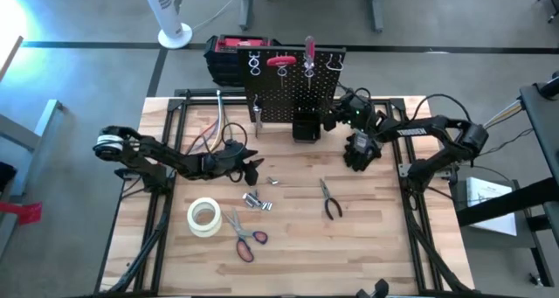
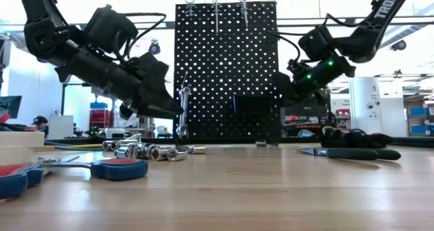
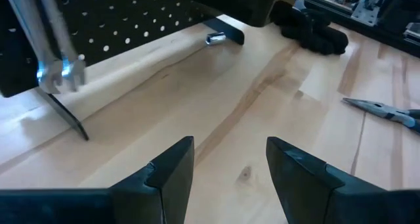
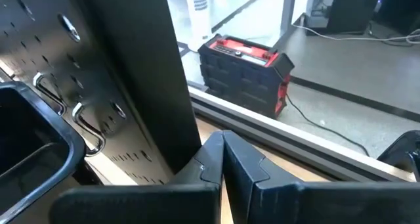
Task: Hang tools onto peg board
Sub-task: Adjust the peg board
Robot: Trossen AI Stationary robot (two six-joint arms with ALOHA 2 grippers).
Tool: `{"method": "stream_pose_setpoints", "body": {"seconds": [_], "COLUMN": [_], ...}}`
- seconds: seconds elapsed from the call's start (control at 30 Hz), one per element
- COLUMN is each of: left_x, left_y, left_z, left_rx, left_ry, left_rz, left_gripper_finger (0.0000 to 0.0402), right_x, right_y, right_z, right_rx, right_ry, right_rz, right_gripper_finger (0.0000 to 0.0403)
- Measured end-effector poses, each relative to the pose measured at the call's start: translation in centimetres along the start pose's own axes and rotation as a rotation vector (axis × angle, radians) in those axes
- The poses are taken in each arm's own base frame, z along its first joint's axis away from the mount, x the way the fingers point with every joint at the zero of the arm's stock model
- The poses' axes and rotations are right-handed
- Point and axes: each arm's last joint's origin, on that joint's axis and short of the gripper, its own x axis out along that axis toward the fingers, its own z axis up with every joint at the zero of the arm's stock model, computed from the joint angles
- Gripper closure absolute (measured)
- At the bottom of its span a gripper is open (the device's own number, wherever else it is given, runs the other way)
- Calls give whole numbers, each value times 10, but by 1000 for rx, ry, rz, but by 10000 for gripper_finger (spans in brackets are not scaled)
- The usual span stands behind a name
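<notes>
At the middle of the wooden surface (image 1: pixel 376 237), the left pincer (image 1: pixel 253 169) hangs low in front of the peg board (image 1: pixel 293 84), its fingers (image 3: pixel 172 165) spread with nothing between them. Just beyond it lie small silver sockets (image 1: pixel 256 201), then a white tape roll (image 1: pixel 204 217) and red-handled scissors (image 1: pixel 244 239) nearer the front edge. Black-handled pliers (image 1: pixel 329 198) lie apart, toward the right.

The right pincer (image 4: pixel 222 159) sits at the peg board's right edge, fingers pressed together, holding nothing that can be seen. A black glove (image 1: pixel 359 151) lies on the surface below that arm.

The peg board stands upright at the back of the surface, a small black bin (image 1: pixel 304 126) mounted low on it. A red-handled tool (image 1: pixel 280 62) and a red-handled screwdriver (image 1: pixel 308 51) hang from ring hooks along its top; a silver wrench (image 1: pixel 257 110) hangs at the lower left of the panel.

The high view shows the red-and-black toolbox (image 1: pixel 225 55) on the floor behind the board and a white fan (image 1: pixel 166 14) beyond it. The right wrist view sees the same toolbox past the panel's edge. The left wrist view shows the wrench's open jaw hanging close to the surface, and the glove and pliers farther off. The low view shows the sockets bunched together, with the scissor handles in the foreground. That view's background holds room clutter, too blurred to identify.
</notes>
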Motion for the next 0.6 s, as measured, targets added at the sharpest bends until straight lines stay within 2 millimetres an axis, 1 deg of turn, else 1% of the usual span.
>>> {"method": "stream_pose_setpoints", "body": {"seconds": [0.2, 0.3, 0.4, 0.6], "left_x": [0, 0, 0, -1], "left_y": [0, 0, 0, 1], "left_z": [0, 0, 0, -2], "left_rx": [-7, -7, -6, 1], "left_ry": [-5, -11, -11, 3], "left_rz": [11, 23, 23, 27], "left_gripper_finger": [219, 219, 219, 219], "right_x": [2, 7, 19, 55], "right_y": [3, 6, 10, 23], "right_z": [8, 11, 11, 1], "right_rx": [10, 12, 9, -1], "right_ry": [-20, -22, -1, 70], "right_rz": [14, 33, 53, 82], "right_gripper_finger": [403, 403, 403, 403]}}
